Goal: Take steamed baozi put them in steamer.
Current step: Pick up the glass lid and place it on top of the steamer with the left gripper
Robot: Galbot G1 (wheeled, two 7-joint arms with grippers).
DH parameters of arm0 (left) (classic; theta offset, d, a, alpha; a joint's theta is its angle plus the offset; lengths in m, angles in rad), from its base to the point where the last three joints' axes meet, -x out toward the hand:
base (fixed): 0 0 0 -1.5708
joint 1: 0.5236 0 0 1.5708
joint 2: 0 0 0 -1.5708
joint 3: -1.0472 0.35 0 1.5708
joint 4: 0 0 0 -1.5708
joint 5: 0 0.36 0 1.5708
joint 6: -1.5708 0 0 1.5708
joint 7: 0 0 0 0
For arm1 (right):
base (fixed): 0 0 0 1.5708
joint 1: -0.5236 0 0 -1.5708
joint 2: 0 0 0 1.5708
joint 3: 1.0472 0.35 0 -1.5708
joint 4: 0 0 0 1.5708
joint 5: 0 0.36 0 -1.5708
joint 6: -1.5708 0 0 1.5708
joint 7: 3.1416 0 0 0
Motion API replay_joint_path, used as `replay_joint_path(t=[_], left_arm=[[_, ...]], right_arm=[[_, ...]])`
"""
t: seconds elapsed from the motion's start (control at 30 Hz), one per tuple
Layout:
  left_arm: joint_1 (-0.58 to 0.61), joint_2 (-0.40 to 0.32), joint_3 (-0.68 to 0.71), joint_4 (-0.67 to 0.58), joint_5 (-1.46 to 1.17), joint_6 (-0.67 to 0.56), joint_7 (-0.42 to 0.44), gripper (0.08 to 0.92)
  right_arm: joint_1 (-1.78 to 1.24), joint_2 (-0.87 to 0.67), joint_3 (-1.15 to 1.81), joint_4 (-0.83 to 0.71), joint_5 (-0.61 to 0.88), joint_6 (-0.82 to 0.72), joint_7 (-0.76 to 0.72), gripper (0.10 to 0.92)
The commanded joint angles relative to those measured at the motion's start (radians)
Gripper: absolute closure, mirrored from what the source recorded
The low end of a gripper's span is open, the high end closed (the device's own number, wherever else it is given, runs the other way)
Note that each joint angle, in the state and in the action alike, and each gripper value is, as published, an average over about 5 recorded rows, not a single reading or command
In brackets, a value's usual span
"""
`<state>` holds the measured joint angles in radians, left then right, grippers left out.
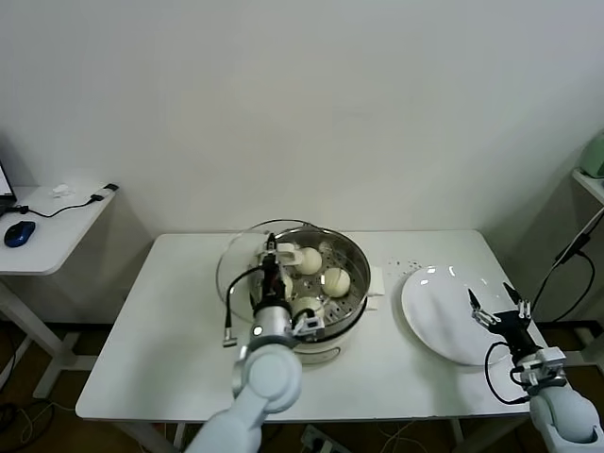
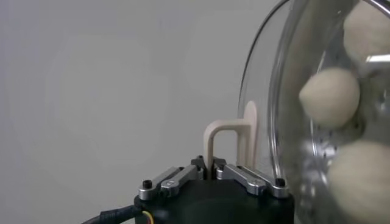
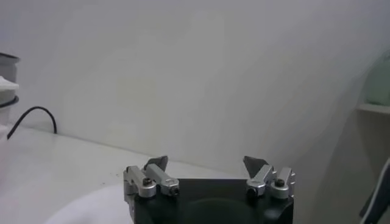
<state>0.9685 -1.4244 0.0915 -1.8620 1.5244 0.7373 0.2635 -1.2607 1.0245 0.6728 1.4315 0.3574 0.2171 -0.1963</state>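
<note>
A: Starting at the left of the head view, what stands there?

B: A side table [image 1: 57, 222] in the upper left carries a blue mouse [image 1: 19, 232] and a cable. It plays no part in the work.

A: And the main table [image 1: 170, 321]?

B: Left of centre, the left gripper [image 1: 271, 259] is raised at the near left rim of the steamer [image 1: 351, 253]. Its fingers are clamped tight on the white handle [image 2: 226, 141] of the glass lid [image 1: 231, 269]. The lid is held roughly level above the pot, shifted to its left, not yet set down.

A: The steamed baozi [image 1: 337, 280]?

B: Inside the steamer, on the perforated tray. Three are plain in the head view; a fourth may sit behind the arm, but I cannot confirm it. The left wrist view shows three pale buns through the glass.

A: Further right?

B: A white plate [image 1: 444, 316] in the lower right holds no buns. The right gripper [image 1: 498, 304] hovers over its right edge, fingers spread wide, grasping nothing; the right wrist view confirms the gap between them.

A: Your assessment of progress?

B: Loading appears complete or nearly so, given the bare plate. No bun is visible outside the pot. What remains, in my judgement, is settling the lid, either over the steamer or down on the table, and letting go of it.
</note>
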Motion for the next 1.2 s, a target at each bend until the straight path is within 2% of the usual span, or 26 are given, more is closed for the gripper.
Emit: replay_joint_path(t=[0.03, 0.53, 1.2], left_arm=[[-0.049, -0.155, 0.079, 0.136, 0.054, 0.048, -0.021, 0.850], [-0.065, -0.160, 0.061, 0.218, 0.063, 0.048, -0.032, 0.850], [-0.059, -0.134, 0.051, 0.223, 0.078, 0.042, -0.009, 0.850]], right_arm=[[0.001, 0.001, 0.011, -0.007, -0.004, 0.004, -0.001, 0.203], [-0.004, 0.004, 0.028, -0.018, -0.004, 0.015, -0.014, 0.203], [0.000, 0.005, 0.033, -0.023, -0.004, 0.018, -0.018, 0.203]])
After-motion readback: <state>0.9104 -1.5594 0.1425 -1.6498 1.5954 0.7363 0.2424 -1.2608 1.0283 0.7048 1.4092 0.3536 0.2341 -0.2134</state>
